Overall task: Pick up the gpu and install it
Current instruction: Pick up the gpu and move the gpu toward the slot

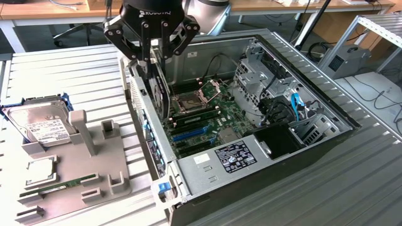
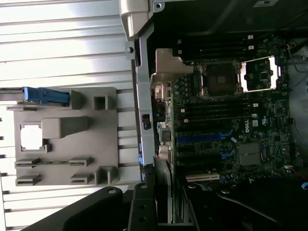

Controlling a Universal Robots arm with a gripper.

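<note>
Clock reckoned on the exterior view, open black computer case (image 1: 283, 174) at centre. Step in hand, as I judged it: carrying to install, pickup done. Black two-fingered gripper (image 1: 152, 57) hung at eleven o'clock over the case's rear wall, its fingers clamped on the top edge of the gpu (image 1: 161, 92), a thin card held on edge with its black round fan facing out toward the rear wall. Card was low along the rear wall but, as far as I could see, not seated; its lower edge stood apart from the blue expansion slot (image 1: 188, 134) on the green motherboard (image 1: 217, 110). Seating would, I reckoned, call for that edge square over a slot and the bracket end flush to the rear opening. Surface: pale ribbed metal table (image 1: 69, 70). At eight o'clock, a grey moulded parts tray (image 1: 94, 181) bearing a silver hard drive with white label (image 1: 41, 126) and a long green memory stick (image 1: 60, 184). Room: wooden desks (image 1: 63, 7) at twelve.
</note>
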